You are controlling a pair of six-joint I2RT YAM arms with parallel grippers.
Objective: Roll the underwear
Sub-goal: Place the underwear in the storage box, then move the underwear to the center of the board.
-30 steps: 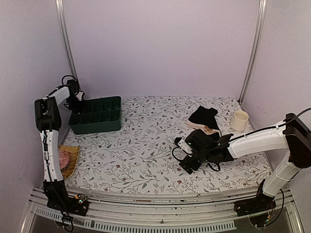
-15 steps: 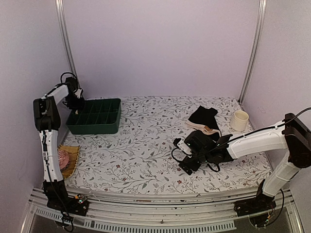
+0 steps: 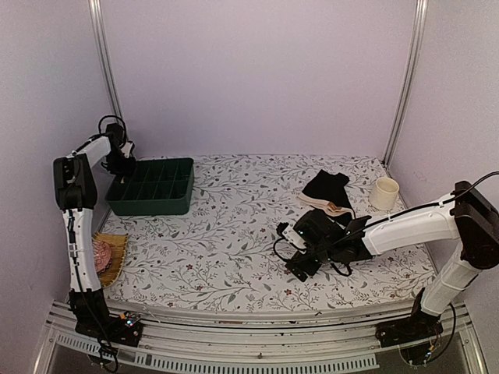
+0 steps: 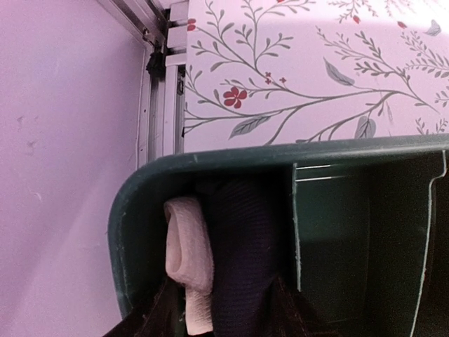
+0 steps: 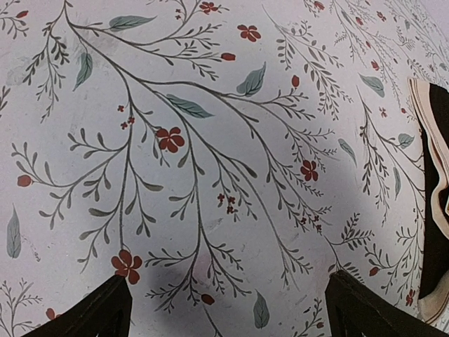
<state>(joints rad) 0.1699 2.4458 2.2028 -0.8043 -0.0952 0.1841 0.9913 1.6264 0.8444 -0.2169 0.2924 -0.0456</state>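
Nearest us, the right claw (image 3: 290, 251) hovers spread wide over the flowery tablecloth (image 3: 226, 234). Just beyond lies the underwear pile (image 3: 327, 189), black with cream underneath. Far left, the left claw (image 3: 122, 163) sits at the green tray (image 3: 152, 205), over its corner slot with a black roll (image 4: 242, 260) and a cream roll (image 4: 188, 253) inside. We can't tell if it's pinching anything.

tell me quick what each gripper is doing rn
Left gripper: cannot tell; jaws flank the rolled black-and-cream fabric underwear in the dark green plastic compartment tray.
Right gripper: open, holding nothing.
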